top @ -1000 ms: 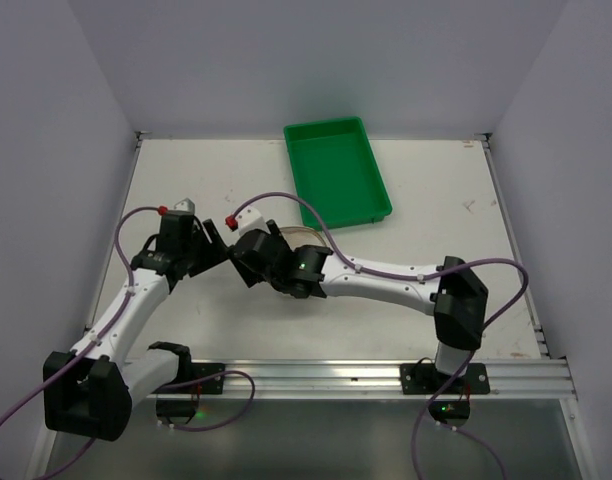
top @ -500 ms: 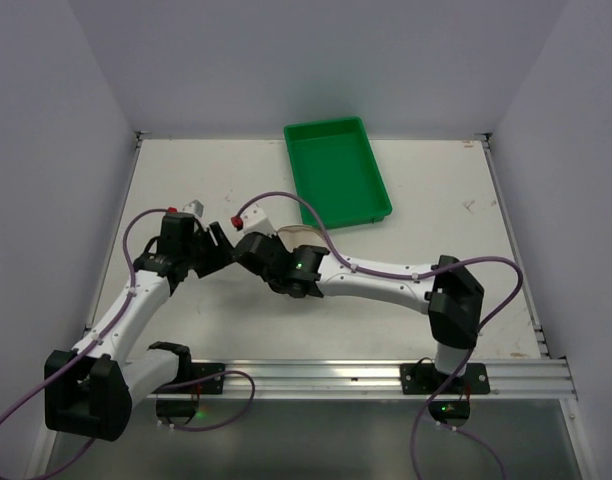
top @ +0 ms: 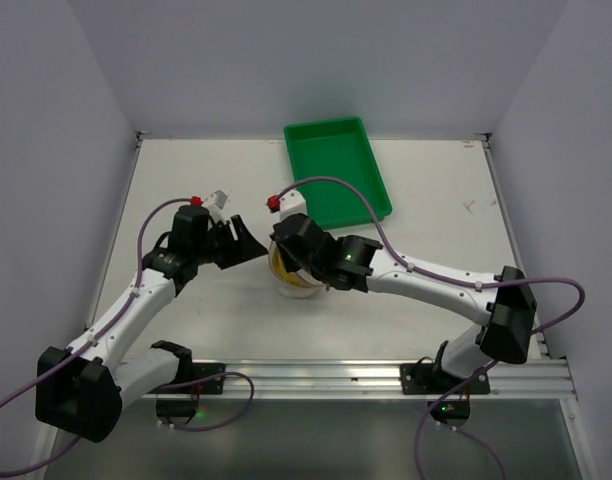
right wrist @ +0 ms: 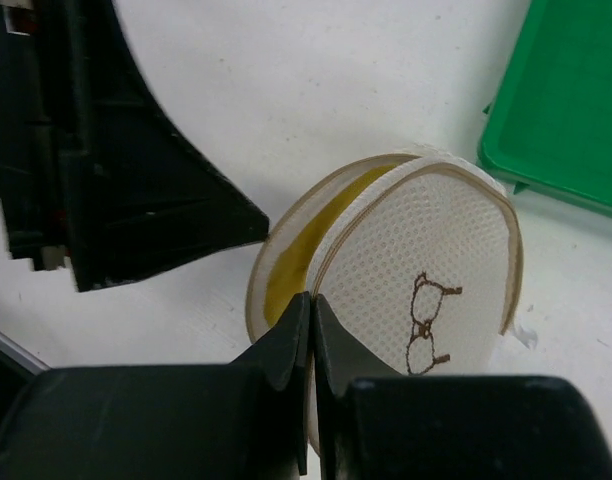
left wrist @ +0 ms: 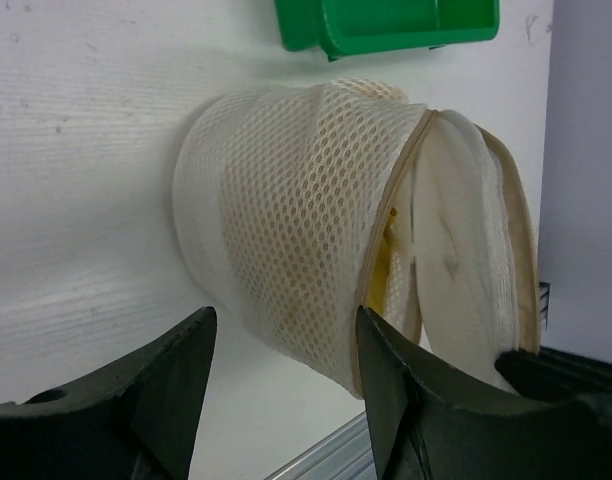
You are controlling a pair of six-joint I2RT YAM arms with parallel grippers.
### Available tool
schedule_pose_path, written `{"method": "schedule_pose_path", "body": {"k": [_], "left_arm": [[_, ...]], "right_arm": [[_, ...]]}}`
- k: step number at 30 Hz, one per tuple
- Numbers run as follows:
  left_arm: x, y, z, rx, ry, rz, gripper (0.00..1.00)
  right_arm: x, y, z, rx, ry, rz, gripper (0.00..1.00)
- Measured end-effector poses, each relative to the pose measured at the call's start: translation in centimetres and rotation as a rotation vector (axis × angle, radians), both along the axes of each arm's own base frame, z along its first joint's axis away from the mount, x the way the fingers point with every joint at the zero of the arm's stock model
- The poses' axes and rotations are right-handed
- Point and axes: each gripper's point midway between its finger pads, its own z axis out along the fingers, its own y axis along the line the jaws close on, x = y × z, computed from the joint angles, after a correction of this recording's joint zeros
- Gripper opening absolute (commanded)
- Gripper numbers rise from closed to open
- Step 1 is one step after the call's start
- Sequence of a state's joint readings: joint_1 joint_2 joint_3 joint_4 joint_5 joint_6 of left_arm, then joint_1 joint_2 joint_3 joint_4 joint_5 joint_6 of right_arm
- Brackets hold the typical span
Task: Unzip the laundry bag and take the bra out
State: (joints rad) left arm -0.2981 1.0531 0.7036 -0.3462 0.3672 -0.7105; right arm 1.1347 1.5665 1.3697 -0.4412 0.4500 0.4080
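The laundry bag (left wrist: 276,220) is a white, see-through mesh drum with beige trim, resting on its base on the table at the centre of the top view. Its zip is undone along most of the rim. The round flap lid (right wrist: 426,250), marked with a small dark emblem (right wrist: 426,322), is tilted up and stands ajar. Through the gap shows the bra (right wrist: 286,272), yellow, still inside the drum.

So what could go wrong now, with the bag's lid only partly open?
The right gripper pinches only the thin rim of the lid; the rim could slip out and the lid flop shut. The left gripper is open, not holding the laundry bag, so a pull may drag the whole bag instead.
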Motion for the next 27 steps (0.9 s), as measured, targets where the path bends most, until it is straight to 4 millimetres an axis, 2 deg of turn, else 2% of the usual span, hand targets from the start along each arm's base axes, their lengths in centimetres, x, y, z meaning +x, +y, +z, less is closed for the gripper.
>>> {"method": "schedule_pose_path", "body": {"k": [2, 7, 10, 14, 15, 18, 19, 21, 22, 23, 24, 27], "left_arm": [[0.2, -0.3, 0.7, -0.013, -0.016, -0.001, 0.61], [0.5, -0.7, 1.6, -0.028, -0.035, -0.003, 0.61], [0.3, -1.3, 1.9, -0.041, -0.034, -0.02, 0.61], [0.1, -2.6, 2.4, -0.05, -0.036, -0.057, 0.61], [0.0, -3.0, 2.5, -0.051, -0.038, -0.069, 0.61], [0.1, -3.7, 3.0, -0.053, -0.045, -0.091, 0.61], [0.2, -3.9, 3.1, -0.053, -0.046, -0.095, 0.61], [0.3, -3.9, 3.0, -0.046, -0.047, -0.092, 0.61], [0.3, -3.8, 2.9, -0.04, -0.046, -0.088, 0.61], [0.4, -3.7, 2.8, -0.033, -0.044, -0.085, 0.61], [0.4, -3.6, 2.7, -0.027, -0.041, -0.081, 0.61], [0.5, -3.3, 2.4, -0.012, -0.037, -0.069, 0.61]], "right_arm": [[0.3, -1.4, -0.2, 0.016, 0.016, -0.022, 0.0], [0.7, -6.7, -0.1, 0.074, 0.036, -0.116, 0.04], [0.3, -9.7, 0.5, 0.129, 0.028, -0.167, 0.06], [-0.5, -12.3, 0.4, 0.175, 0.025, -0.217, 0.11], [-0.6, -12.8, 0.1, 0.179, 0.029, -0.229, 0.16], [-0.5, -14.9, -1.3, 0.181, 0.048, -0.292, 0.24], [-0.4, -16.0, -2.0, 0.174, 0.059, -0.325, 0.35], [-0.1, -18.3, -3.2, 0.154, 0.083, -0.398, 0.48], [-0.1, -19.2, -3.6, 0.144, 0.092, -0.424, 0.62], [-0.2, -20.1, -3.9, 0.135, 0.099, -0.447, 0.69], [-0.4, -20.8, -3.9, 0.121, 0.102, -0.455, 0.73], [-0.8, -21.2, -2.8, 0.124, 0.095, -0.439, 0.85]]}}
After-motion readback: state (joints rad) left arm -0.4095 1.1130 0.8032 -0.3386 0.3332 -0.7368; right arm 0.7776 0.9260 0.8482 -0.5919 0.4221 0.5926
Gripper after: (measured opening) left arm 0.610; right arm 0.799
